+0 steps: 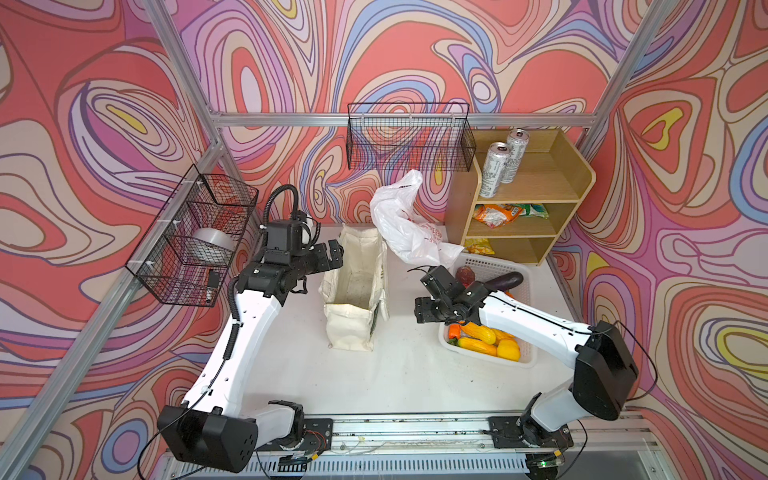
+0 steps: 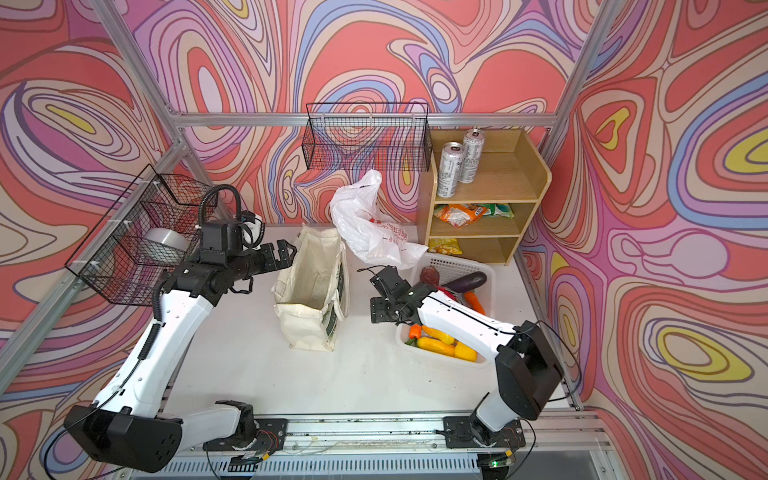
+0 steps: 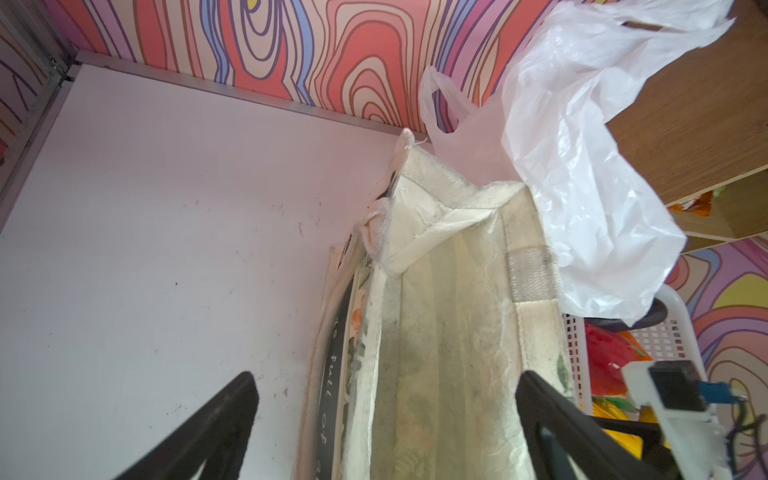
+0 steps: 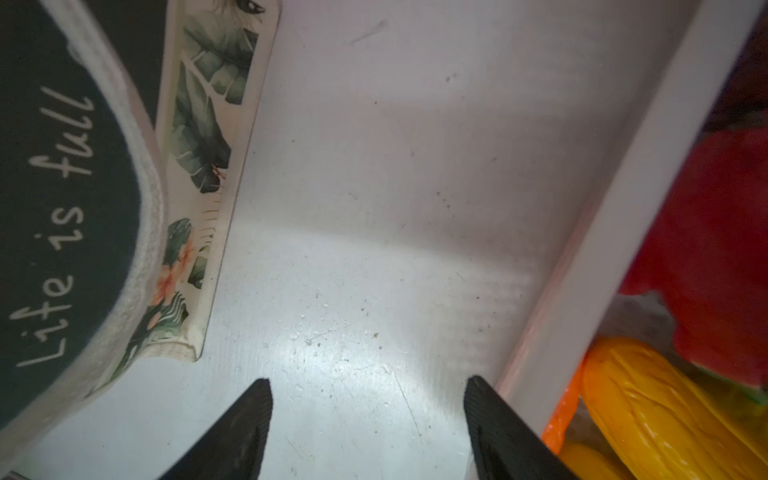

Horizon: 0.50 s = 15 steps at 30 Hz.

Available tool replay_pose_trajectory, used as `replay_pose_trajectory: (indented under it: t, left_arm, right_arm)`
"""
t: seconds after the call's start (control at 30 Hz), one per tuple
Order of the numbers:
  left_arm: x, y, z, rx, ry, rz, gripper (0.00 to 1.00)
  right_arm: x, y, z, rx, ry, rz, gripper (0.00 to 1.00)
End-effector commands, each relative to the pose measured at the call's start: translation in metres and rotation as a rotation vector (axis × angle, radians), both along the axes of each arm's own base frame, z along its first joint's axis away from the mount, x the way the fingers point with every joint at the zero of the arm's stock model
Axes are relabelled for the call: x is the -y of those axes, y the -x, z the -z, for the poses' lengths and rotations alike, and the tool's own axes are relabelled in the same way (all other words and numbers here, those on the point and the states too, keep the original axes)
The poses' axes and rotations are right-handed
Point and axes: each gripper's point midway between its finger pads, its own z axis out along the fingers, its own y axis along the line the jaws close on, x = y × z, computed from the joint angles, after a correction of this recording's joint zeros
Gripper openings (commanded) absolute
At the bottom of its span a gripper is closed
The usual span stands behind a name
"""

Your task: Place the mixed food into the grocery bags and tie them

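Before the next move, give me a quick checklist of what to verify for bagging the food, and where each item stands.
1. Canvas tote upright, mouth open: ok.
2. Tote interior free: ok, nothing seen inside in the left wrist view.
3. Left jaws open and empty: ok.
4. Right jaws open and empty, over bare table between tote and basket: ok.
5. Plastic bag spread open for loading: not ok, crumpled against the shelf.
6. Food bagged: not ok; produce lies in the basket, cans stand on the shelf.
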Motion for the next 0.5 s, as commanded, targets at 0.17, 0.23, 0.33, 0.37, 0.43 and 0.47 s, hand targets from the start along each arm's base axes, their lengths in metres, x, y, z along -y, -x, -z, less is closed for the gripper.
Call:
replay_pose_trajectory:
  t: [0.17, 0.23, 0.33, 0.37, 0.43, 0.47]
  left_arm:
    - [-0.001, -0.002, 0.026, -0.116, -0.100, 0.053, 0.96]
    - [0.000, -0.005, 0.030, -0.131, -0.111, 0.066, 0.95]
    - [0.000, -0.010, 0.037, -0.153, -0.134, 0.073, 0.93]
    - [0.000, -0.010, 0.040, -0.160, -0.141, 0.076, 0.93]
    - [0.001, -0.012, 0.044, -0.172, -0.151, 0.083, 0.92]
    - [0.001, -0.012, 0.046, -0.180, -0.154, 0.087, 0.91]
  right_arm:
    - [0.008, -0.017, -0.056, 0.038, -0.121, -0.051, 0.76]
    - [-0.015, -0.021, -0.083, 0.058, -0.204, -0.108, 0.75]
    - [-0.044, -0.024, -0.120, 0.112, -0.276, -0.162, 0.75]
    - [-0.054, -0.024, -0.130, 0.122, -0.295, -0.176, 0.75]
    - [-0.072, -0.024, -0.145, 0.146, -0.326, -0.200, 0.75]
    - [-0.081, -0.026, -0.149, 0.150, -0.341, -0.208, 0.75]
